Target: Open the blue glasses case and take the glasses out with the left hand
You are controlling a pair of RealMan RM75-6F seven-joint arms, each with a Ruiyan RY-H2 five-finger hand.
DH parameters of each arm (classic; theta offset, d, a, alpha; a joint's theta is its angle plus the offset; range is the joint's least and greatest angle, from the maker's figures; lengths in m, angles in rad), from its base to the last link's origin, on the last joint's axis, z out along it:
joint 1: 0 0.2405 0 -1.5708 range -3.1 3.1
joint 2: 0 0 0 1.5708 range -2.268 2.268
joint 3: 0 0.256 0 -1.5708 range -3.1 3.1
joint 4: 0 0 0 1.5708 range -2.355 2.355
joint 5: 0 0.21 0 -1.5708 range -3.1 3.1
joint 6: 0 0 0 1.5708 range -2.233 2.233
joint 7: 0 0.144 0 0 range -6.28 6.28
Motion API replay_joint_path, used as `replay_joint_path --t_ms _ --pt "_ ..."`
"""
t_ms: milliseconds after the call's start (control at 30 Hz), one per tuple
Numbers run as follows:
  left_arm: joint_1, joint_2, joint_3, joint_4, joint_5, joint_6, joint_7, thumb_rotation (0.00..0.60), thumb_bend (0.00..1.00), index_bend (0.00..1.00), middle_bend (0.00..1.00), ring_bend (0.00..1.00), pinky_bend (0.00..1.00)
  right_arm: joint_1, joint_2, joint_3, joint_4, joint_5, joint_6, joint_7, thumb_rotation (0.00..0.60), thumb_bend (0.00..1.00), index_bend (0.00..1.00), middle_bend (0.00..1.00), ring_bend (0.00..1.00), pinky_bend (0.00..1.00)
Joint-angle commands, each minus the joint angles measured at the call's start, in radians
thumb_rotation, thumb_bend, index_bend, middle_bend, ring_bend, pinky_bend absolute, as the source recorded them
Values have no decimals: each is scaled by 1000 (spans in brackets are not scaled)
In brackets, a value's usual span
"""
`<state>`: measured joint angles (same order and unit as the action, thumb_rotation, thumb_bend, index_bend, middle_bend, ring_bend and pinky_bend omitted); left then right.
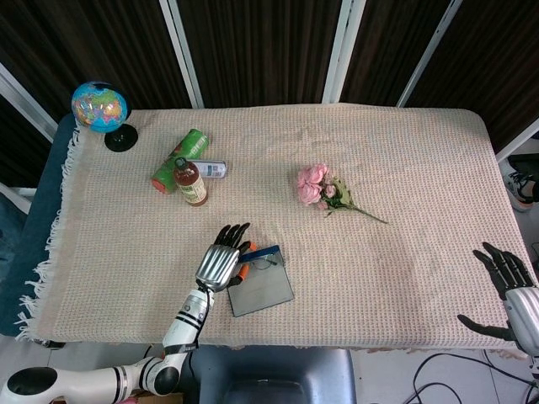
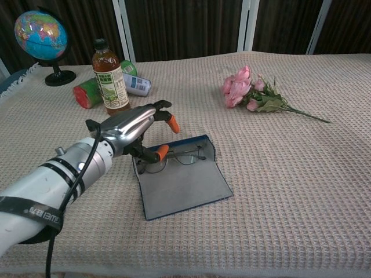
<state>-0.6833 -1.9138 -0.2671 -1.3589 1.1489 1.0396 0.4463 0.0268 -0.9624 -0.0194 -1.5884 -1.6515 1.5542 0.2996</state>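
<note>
The blue glasses case (image 2: pixel 184 186) lies open and flat on the cloth near the front edge, grey inside up, also seen in the head view (image 1: pixel 263 290). Thin-framed glasses (image 2: pixel 174 158) (image 1: pixel 264 263) rest across its far end, their left lens just inside the case's left edge. My left hand (image 2: pixel 130 130) (image 1: pixel 221 263) hovers at the case's far left corner. Its orange-tipped thumb (image 2: pixel 160 152) touches the glasses frame, while the other fingers are spread above, apart from it. My right hand (image 1: pixel 505 282) hangs open above the table's right front corner, holding nothing.
A globe (image 2: pixel 40 35) stands at the far left. A brown bottle (image 2: pixel 110 78) stands upright beside a lying green can (image 2: pixel 87 92) and a small can (image 2: pixel 137 84), just behind my left hand. Pink flowers (image 2: pixel 249 90) lie at the centre right.
</note>
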Motion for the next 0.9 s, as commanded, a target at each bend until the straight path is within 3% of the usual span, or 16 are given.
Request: replay_joint_path --t_ms 33,433,900 --pt "-14 -15 -15 3 -35 -6 22 600 437 326 0 0 0 1 1 0 0 0 -2 3 600 19 0 0 0 0" --pt "-52 -49 -39 35 -130 -8 74 600 432 339 0 0 0 1 4 -2 3 -2 0 13 600 16 0 0 0 0" --pt "-81 -64 -36 65 -169 -16 73 600 435 377 0 0 0 2 5 -2 6 -1 0 19 600 17 0 0 0 0"
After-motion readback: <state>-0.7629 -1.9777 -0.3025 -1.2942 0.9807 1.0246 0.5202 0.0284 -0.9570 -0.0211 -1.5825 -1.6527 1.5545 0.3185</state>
